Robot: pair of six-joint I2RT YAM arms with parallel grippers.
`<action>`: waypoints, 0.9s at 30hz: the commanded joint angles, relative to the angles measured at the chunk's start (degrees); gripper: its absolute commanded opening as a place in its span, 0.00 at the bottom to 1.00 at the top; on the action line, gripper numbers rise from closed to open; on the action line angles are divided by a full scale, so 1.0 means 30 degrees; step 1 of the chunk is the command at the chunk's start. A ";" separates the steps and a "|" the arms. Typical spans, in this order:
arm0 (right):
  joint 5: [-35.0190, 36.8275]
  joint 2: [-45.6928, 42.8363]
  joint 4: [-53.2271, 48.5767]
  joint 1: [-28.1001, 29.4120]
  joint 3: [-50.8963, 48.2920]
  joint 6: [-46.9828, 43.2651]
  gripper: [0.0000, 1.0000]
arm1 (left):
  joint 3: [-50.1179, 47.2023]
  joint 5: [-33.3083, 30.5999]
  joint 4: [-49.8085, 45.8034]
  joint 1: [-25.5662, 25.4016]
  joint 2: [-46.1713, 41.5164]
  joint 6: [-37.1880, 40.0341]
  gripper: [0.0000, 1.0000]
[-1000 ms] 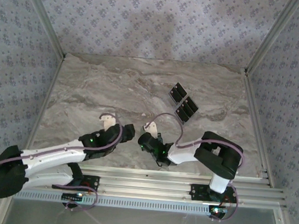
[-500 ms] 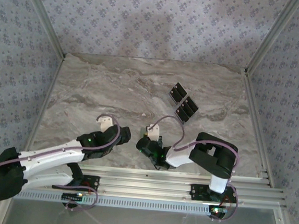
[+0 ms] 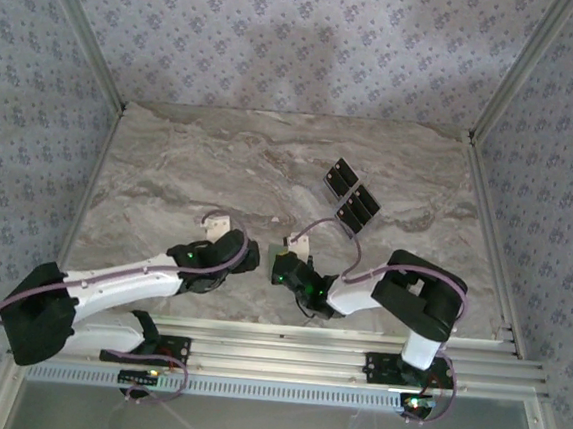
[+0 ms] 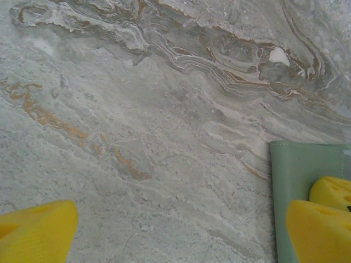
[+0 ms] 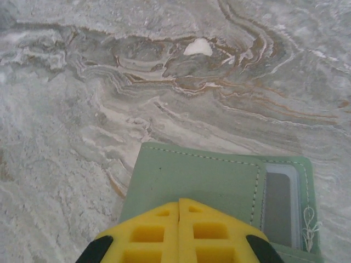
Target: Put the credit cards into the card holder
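Since the frames a second back, my left arm has reached further in toward the centre of the counter (image 3: pixel 221 159). Its elbow block has risen and its wrist is close to the right arm's wrist. My right arm has shifted only slightly.

Pose, top view: left arm stretched low from its base, forearm angled up and to the right. Right arm folded tightly, elbow out to the right, wrist pointing left toward the other.

Left fingers (image 4: pixel 33 233): spread wide, one yellow tip at each lower corner of the left wrist view, bare marble between them.

Right fingers (image 5: pixel 181 230): pressed together, seam closed, set over the middle of the card holder (image 5: pixel 197 183). Cannot tell whether any of it is nipped between them.

Card holder: pale green, flat on the counter, reaching beyond the right fingers, with its greyish inside showing at its right end. In the left wrist view its corner lies just beside my right-hand tip, outside the open gap.

Credit cards (image 3: pixel 353 195): dark, lying together further back and right, well apart from both sets of fingers.
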 commanded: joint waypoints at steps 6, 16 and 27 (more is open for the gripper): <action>-0.7943 0.0689 -1.0461 -0.2031 0.0492 -0.2367 0.00 | 0.1272 0.0352 -0.0301 0.0201 0.1159 0.0943 0.98; -0.9313 -0.0098 -1.1675 -0.3241 0.3062 -0.3505 0.00 | 0.1288 0.0422 -0.0562 0.0253 0.1352 0.0900 0.98; -0.9817 -0.1245 -1.2569 -0.3797 0.4113 -0.3945 0.25 | 0.1593 0.0602 -0.0566 0.0283 0.1867 0.1075 0.98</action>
